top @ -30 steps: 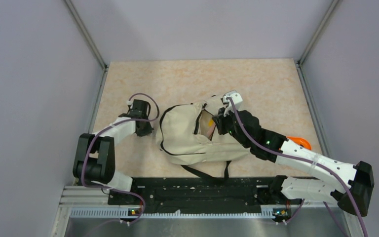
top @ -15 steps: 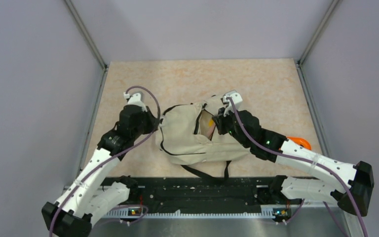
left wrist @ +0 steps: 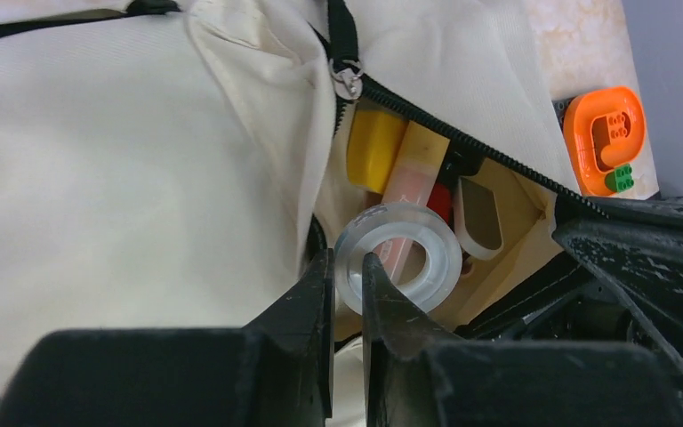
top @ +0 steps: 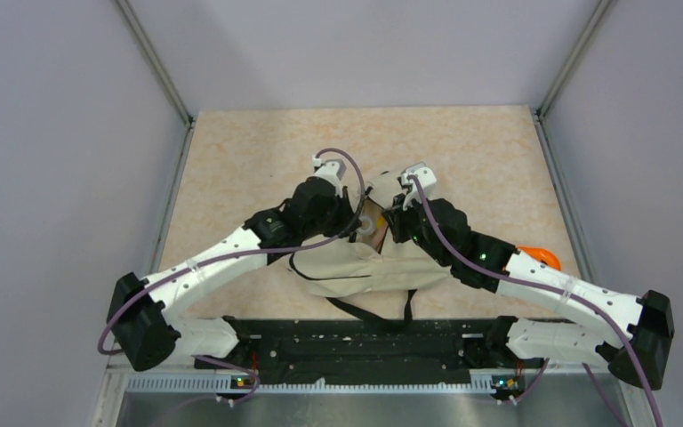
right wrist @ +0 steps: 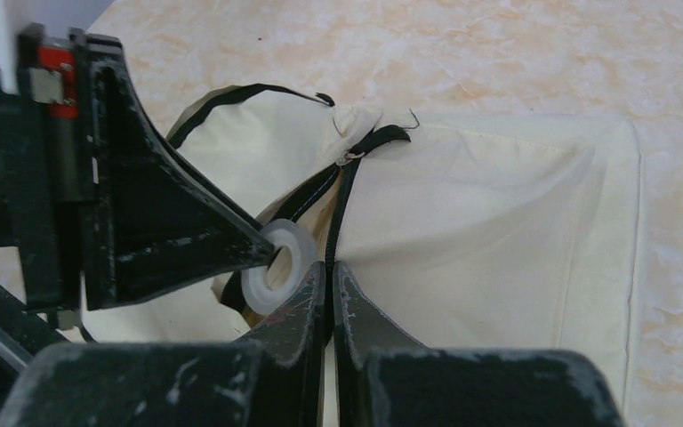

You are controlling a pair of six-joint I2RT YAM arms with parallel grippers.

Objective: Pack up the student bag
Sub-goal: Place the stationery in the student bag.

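**Item 1.** student bag [top: 356, 267]: cream, lying flat on the table [top: 462, 151] between my 2 arms, zip open.

**Item 2.** right gripper [right wrist: 329, 277]: fingers pressed together on the bag's zip edge. I judge it is holding the mouth apart.

**Item 3.** left gripper [left wrist: 347, 271]: pinching 1 clear tape roll [left wrist: 405, 258] by its wall, right at the bag's mouth.

**Item 4.** Inside the bag: 1 yellow block [left wrist: 373, 147], 1 pale pink tube [left wrist: 413, 182], something red and 1 white rounded piece [left wrist: 478, 218].

**Item 5.** orange toy [left wrist: 603, 133]: on the table outside the bag, not packed.

**Status.** I reckon packing is well along. Left to do: release the tape inside, perhaps fetch the orange toy, close the zip.
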